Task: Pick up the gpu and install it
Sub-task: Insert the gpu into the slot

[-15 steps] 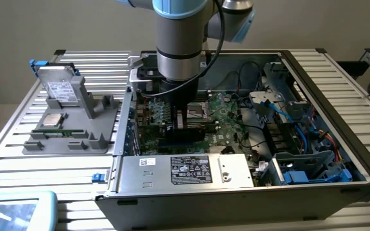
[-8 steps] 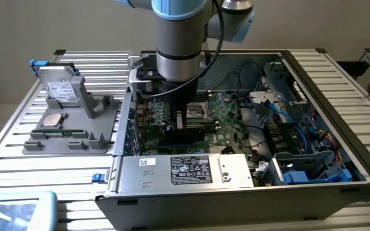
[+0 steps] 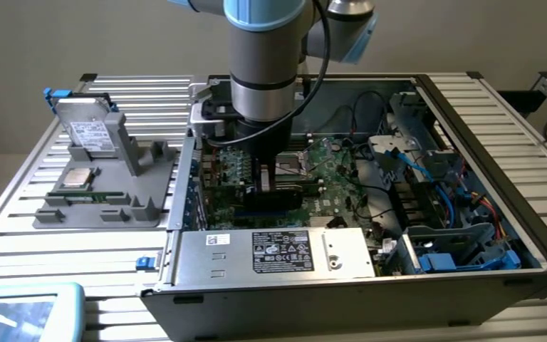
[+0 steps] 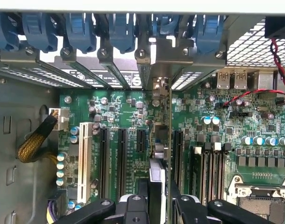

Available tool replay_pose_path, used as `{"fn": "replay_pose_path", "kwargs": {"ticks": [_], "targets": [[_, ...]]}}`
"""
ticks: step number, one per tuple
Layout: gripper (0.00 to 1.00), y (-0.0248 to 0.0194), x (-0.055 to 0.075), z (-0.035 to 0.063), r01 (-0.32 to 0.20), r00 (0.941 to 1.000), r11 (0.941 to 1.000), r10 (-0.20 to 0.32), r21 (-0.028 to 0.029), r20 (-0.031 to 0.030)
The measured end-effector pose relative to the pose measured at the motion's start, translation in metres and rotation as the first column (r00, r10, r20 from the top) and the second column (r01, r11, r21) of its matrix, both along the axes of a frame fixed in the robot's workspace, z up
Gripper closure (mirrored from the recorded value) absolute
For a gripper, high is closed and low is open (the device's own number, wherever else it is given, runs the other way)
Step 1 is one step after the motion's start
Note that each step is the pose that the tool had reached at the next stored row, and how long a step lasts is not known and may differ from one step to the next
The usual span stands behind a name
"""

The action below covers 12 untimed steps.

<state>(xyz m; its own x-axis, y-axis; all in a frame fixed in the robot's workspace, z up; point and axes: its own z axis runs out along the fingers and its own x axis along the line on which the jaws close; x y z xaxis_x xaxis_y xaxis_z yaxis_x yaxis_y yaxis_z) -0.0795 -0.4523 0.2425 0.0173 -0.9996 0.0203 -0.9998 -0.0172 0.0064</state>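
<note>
The gpu [image 4: 157,173] stands on edge between my fingers [image 4: 133,207], seen as a thin strip that runs toward the case's rear wall. Its silver end bracket [image 4: 143,70] lies against the rear slot openings. My gripper [image 4: 157,204] is shut on the card, directly above the green motherboard [image 4: 124,112] and in line with its black expansion slots [image 4: 121,154]. I cannot tell whether the card's edge is seated in a slot. In the exterior view the gripper [image 3: 270,179] reaches down into the open computer case [image 3: 501,121], with the gpu's dark body [image 3: 278,196] just below it.
A grey fixture [image 3: 112,214] on the exterior view's left holds a silver hard drive [image 3: 93,134], a processor chip [image 3: 77,177] and a memory stick [image 3: 88,194]. The power supply [image 3: 273,253] sits at the case's near side. Blue slot latches [image 4: 79,30], cables [image 4: 35,142] and the processor socket [image 4: 261,203] surround the slots.
</note>
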Motion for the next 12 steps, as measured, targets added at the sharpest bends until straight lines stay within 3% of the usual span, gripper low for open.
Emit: {"fn": "replay_pose_path", "kwargs": {"ticks": [12], "targets": [[0.73, -0.0002, -0.0001, -0.0003, -0.009, 1.0, 1.0, 0.009, 0.0004, 0.0021]]}}
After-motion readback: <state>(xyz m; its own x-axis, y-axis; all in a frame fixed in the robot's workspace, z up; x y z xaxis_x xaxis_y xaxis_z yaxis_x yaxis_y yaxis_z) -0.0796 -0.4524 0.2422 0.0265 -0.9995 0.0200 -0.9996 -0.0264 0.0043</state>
